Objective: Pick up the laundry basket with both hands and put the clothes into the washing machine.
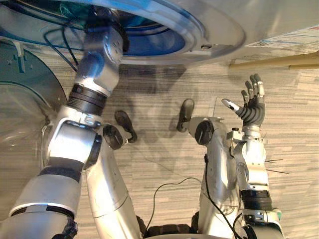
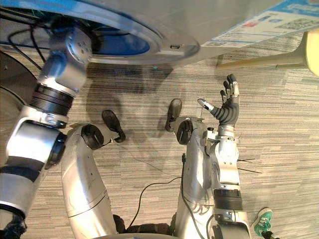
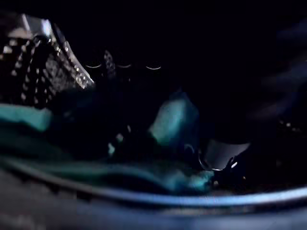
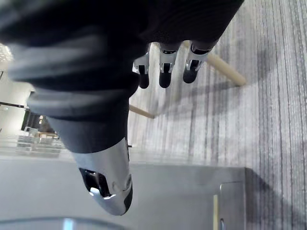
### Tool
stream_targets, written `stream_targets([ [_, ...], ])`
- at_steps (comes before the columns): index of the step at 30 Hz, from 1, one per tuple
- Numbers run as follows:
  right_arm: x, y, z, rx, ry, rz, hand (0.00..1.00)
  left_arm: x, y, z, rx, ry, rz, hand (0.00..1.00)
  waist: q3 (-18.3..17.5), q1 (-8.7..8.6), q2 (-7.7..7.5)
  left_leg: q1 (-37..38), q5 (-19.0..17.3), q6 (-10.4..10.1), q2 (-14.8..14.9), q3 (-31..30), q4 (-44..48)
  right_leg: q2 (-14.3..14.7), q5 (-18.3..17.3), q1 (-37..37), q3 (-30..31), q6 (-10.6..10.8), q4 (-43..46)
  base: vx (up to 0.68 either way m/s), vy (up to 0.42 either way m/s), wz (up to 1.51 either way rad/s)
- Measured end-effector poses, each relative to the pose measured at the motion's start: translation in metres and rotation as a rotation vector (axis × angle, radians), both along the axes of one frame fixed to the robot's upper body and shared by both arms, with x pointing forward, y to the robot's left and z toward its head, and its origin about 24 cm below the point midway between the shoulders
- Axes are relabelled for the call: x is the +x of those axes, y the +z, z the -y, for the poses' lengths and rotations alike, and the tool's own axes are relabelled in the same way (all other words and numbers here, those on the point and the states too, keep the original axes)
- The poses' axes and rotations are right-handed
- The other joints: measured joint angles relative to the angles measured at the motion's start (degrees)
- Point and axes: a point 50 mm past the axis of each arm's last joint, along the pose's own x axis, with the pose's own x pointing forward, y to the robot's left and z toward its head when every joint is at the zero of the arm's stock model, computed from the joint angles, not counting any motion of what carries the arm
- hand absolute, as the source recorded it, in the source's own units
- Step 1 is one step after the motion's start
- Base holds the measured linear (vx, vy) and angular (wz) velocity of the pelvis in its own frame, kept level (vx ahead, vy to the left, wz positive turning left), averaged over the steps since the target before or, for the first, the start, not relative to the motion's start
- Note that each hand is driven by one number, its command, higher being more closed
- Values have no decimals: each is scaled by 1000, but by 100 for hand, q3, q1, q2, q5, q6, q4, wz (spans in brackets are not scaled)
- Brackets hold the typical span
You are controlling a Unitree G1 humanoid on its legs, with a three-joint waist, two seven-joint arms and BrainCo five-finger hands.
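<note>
Most of the task is judged done: clothes are seen in the washer at 11 o'clock, where the buried left hand's state cannot be told, and the right hand is held spread and empty at 3 o'clock.

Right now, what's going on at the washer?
The left arm reaches through the open port of the washer into the drum, where teal clothes lie in the dark. How that hand is set can't be made out in there. The right hand is open and empty, held up over the floor beside the machine.
</note>
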Motion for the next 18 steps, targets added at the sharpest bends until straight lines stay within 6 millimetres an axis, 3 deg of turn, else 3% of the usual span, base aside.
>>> stream_targets([
  [3,0,-1,-2,-6,2,-3,0,-9,6,-7,-114,-31,76,0,-7,1,9,15,24,37,-11,-13,5,-33,-48,13,-12,-20,57,-4,-36,9],
  [5,1,-4,-7,-31,10,-19,0,-18,-2,-17,-198,-38,139,0,-11,31,17,119,26,39,-13,-42,0,-40,-90,114,-46,-56,73,1,-41,4],
  [8,-3,-16,-11,-35,-9,-66,0,-22,-50,-29,-362,-41,89,0,-34,78,60,561,38,13,-91,-52,-175,-77,-218,540,-71,-47,26,20,-69,21],
  [10,-6,-36,-11,-21,-31,-146,0,-30,-114,-35,-549,-46,-37,0,-100,179,102,1190,55,-45,-104,-11,-514,-66,-298,1152,-136,-61,-220,34,-62,20],
  [11,-8,-41,-9,-25,-38,-173,0,-34,-133,-35,-597,-43,-76,0,-164,218,153,1321,66,-62,-107,-12,-625,-65,-305,1302,-183,-63,-321,41,-67,16],
  [12,-12,-53,-7,-38,-50,-226,0,-45,-171,-36,-702,-34,-165,0,-342,298,233,1594,97,-117,-127,20,-859,-61,-310,1567,-234,-71,-517,46,-67,12],
  [13,-14,-59,-7,-44,-53,-254,0,-51,-189,-35,-738,-26,-209,0,-458,328,239,1711,106,-135,-148,50,-970,-61,-316,1658,-234,-70,-592,54,-63,16],
  [15,-20,-82,-5,-54,-60,-358,0,-83,-254,-38,-901,16,-363,0,-746,347,314,2336,147,-202,-213,138,-1437,-64,-359,2235,-288,-48,-938,64,-66,15],
  [18,-39,-118,2,-61,-82,-517,0,-123,-311,-37,-1059,47,-526,0,-938,409,359,3410,281,-352,-296,231,-2180,-26,-363,3262,-410,-45,-1534,86,-79,13],
])
